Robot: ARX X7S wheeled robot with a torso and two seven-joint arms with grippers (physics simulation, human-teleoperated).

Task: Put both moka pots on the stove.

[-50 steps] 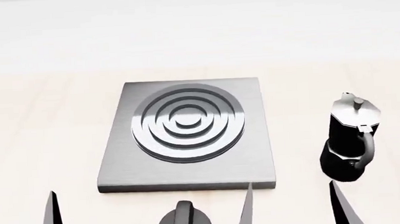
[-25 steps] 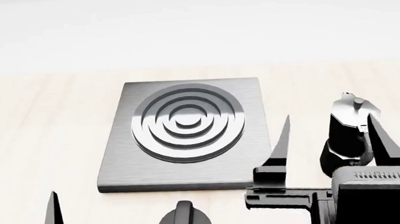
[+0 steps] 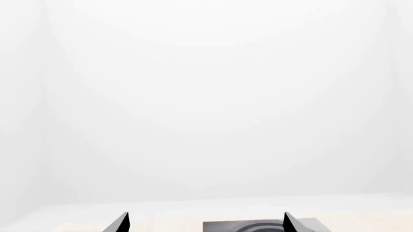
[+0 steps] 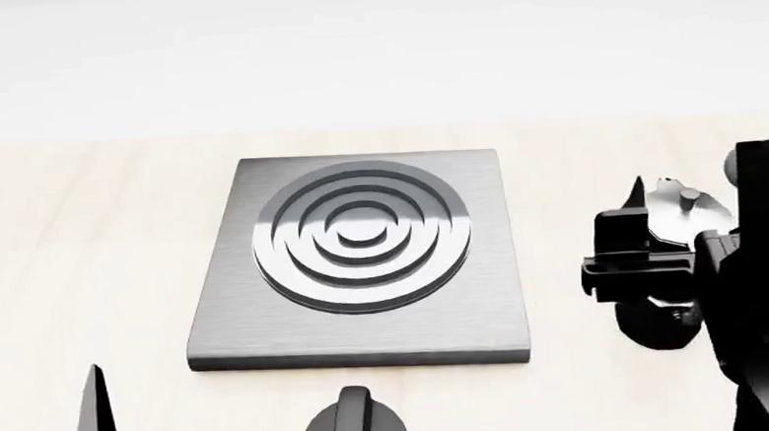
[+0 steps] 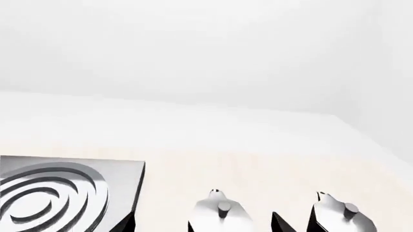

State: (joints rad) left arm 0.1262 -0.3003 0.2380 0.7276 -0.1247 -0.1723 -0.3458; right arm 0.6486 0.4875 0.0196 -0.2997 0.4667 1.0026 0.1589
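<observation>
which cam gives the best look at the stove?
Head view: the whole flat square brushed-grey metal stove with its concentric silvery rings shows unobstructed. Right wrist view catches only one corner with part of the rings. Left wrist view shows a sliver at the frame edge.

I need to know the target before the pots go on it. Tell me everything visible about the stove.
The stove is a flat, square plate of brushed grey metal with rounded corners, lying level on the pale wooden tabletop. Raised silvery concentric rings sit at its centre around a small round hub. Nothing stands on it; both moka pots are off to its right, on the table. A round black knob lies apart from its near edge.
</observation>
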